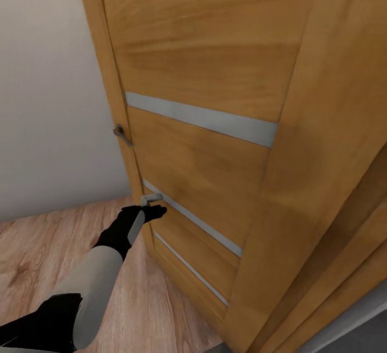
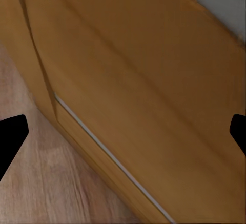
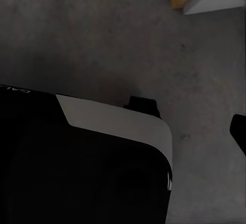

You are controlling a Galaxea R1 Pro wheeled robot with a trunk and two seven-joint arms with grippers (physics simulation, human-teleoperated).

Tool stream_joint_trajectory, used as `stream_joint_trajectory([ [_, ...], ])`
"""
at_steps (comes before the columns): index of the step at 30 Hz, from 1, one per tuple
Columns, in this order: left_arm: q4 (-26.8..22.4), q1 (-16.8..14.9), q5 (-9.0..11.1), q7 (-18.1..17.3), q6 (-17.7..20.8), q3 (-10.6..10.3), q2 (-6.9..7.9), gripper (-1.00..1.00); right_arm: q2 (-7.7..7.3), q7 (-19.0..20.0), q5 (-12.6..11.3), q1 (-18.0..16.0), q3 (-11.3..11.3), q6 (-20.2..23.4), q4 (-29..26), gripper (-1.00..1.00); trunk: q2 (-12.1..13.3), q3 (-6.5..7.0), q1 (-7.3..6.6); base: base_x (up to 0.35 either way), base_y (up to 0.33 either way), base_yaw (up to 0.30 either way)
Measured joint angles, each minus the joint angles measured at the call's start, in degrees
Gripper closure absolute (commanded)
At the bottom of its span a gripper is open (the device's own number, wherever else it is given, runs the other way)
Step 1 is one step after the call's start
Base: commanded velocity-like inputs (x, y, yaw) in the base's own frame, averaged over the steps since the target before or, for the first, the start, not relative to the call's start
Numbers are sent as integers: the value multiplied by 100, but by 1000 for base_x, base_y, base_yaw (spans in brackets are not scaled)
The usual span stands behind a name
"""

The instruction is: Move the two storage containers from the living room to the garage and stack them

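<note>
Glossy wood-panelled door (image 1: 215,143) with grey strips faces the left gripper (image 1: 153,207), jaws spread.

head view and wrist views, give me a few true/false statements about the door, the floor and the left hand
1. The wooden door has pale horizontal strips across it. True.
2. The left hand grips the door handle. False: it sits low beside the door's edge, well below the handle.
3. The left hand carries an orange bin. False: its fingers are spread with nothing between them.
4. The floor under the left arm is pale wood planks. True.
5. The right wrist view shows grey flooring. True.
</note>
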Motion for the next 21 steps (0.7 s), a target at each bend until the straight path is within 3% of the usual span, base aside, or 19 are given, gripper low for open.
stream_joint_trajectory([
  [8,-3,0,22,-3,-1,0,1,-100,0,0,1,-1,0,2,1,-100,0,17,0,0,0,-221],
  [21,6,2,89,-16,-4,-9,-4,-100,3,0,1,-1,0,0,2,-100,0,20,-1,19,-7,-16],
])
